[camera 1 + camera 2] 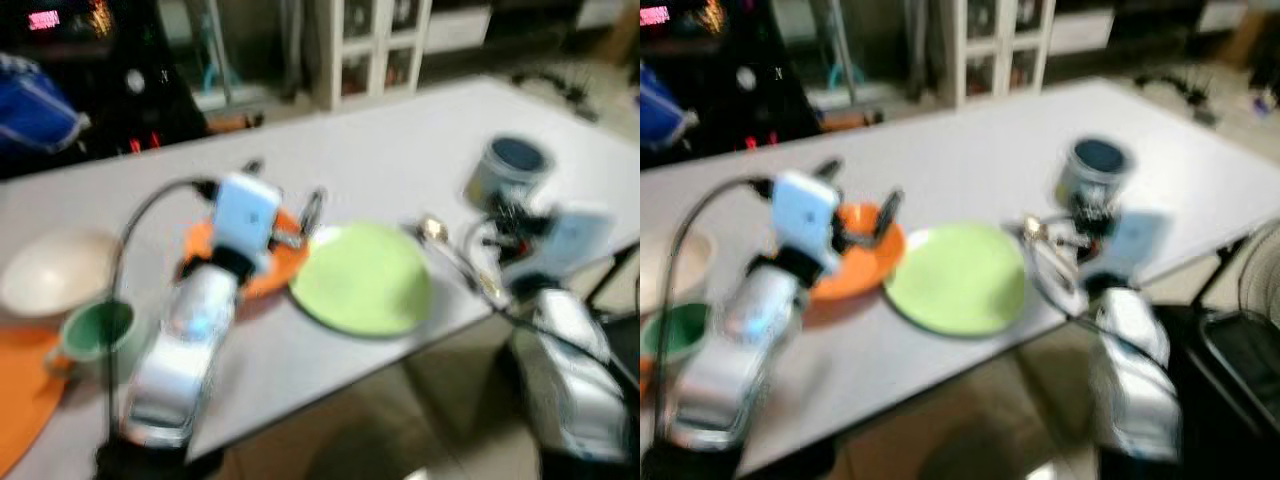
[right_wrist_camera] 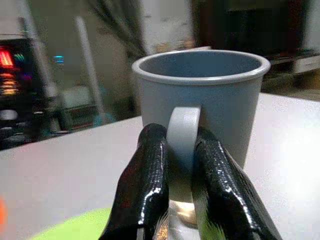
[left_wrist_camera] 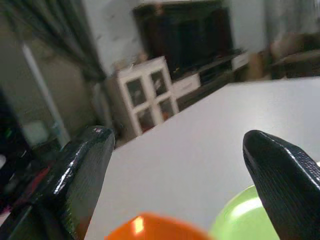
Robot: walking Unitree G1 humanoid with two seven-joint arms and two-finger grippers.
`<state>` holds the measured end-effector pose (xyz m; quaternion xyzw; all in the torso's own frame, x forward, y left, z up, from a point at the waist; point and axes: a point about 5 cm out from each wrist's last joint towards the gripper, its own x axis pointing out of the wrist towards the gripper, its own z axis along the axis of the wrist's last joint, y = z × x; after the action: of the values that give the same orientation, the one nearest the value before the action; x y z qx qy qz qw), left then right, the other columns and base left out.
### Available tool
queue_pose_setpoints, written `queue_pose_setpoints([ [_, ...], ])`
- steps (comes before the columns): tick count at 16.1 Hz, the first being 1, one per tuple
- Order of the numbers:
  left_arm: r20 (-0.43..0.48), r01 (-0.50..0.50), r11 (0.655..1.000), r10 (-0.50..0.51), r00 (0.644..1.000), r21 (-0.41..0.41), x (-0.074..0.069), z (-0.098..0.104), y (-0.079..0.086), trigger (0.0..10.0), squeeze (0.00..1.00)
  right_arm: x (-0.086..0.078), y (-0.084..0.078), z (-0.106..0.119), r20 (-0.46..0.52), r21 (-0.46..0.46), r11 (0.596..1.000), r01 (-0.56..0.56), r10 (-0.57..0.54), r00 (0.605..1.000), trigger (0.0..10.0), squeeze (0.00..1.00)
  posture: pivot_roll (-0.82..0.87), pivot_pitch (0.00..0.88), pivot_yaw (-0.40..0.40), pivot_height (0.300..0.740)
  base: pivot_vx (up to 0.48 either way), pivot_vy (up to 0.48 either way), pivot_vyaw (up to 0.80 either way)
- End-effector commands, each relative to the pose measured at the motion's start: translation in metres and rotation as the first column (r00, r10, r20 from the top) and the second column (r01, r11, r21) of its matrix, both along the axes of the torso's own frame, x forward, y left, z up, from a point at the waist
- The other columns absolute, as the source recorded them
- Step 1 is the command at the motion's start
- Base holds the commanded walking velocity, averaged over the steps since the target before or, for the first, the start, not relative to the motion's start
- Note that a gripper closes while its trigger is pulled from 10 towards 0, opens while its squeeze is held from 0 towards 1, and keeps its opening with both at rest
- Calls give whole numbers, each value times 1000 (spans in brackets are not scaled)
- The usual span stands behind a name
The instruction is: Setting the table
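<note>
My right gripper (image 2: 181,135) is shut on the handle of a grey mug (image 2: 200,95), which stays upright at the right side of the white table (image 1: 380,150). From the head the mug (image 1: 508,170) sits just beyond that gripper (image 1: 508,215). A green plate (image 1: 362,278) lies at the table's near edge, with a spoon (image 1: 450,250) to its right. My left gripper (image 1: 283,190) hovers open above an orange bowl (image 1: 285,262) left of the green plate. Nothing is between its fingers (image 3: 85,165). The head views are blurred.
A white bowl (image 1: 55,270) and a green cup (image 1: 95,330) stand at the left, by an orange plate (image 1: 25,390). A white cabinet (image 1: 370,45) stands beyond the table. A dark chair (image 1: 1240,350) is at the right, beside the table's corner.
</note>
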<state>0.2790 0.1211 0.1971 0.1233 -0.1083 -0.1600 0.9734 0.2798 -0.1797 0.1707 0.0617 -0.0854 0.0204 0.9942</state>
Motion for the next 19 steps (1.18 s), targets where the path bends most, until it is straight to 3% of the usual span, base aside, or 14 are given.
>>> queue_pose_setpoints([
  [1,1,17,1000,-17,1000,6,1,1,-7,10000,71,1,-13,0,0,-2,999,32,-32,999,10000,0,-17,0,8,740,0,0,0],
  [3,-14,-20,999,21,1000,29,6,-3,-5,10000,4,9,-13,-4,-23,18,1000,-2,2,1000,10000,0,-8,0,-6,740,0,0,0],
  [7,-33,-74,997,75,997,37,15,-5,-1,10000,0,25,-11,-5,-37,55,998,-39,41,998,10000,0,10,0,-27,740,0,0,0],
  [9,-37,-97,993,99,994,60,20,-6,1,10000,0,34,-8,-4,-32,22,998,-61,62,998,10000,0,12,0,-25,740,0,0,0],
  [10,-40,-116,990,119,992,76,27,-5,2,10000,0,46,-5,-4,-42,-14,996,-83,82,996,10000,0,6,0,-10,740,0,0,0],
  [12,-21,-120,990,122,992,76,35,3,3,10000,0,58,-5,-4,-48,2,993,-115,115,992,10000,0,-1,0,0,740,0,0,0],
  [14,-15,-120,990,121,993,68,34,6,2,10000,0,62,-9,-6,-46,-5,993,-115,115,992,10000,0,6,0,-3,740,0,0,0],
  [17,-14,-72,995,73,997,67,29,6,-5,10000,0,69,-16,-6,-22,65,992,-111,113,993,10000,0,14,0,6,740,0,0,0],
  [19,-18,-26,997,27,999,75,19,2,-8,10000,0,75,-17,-14,-18,98,990,-102,104,994,10000,0,27,0,9,740,0,0,0],
])
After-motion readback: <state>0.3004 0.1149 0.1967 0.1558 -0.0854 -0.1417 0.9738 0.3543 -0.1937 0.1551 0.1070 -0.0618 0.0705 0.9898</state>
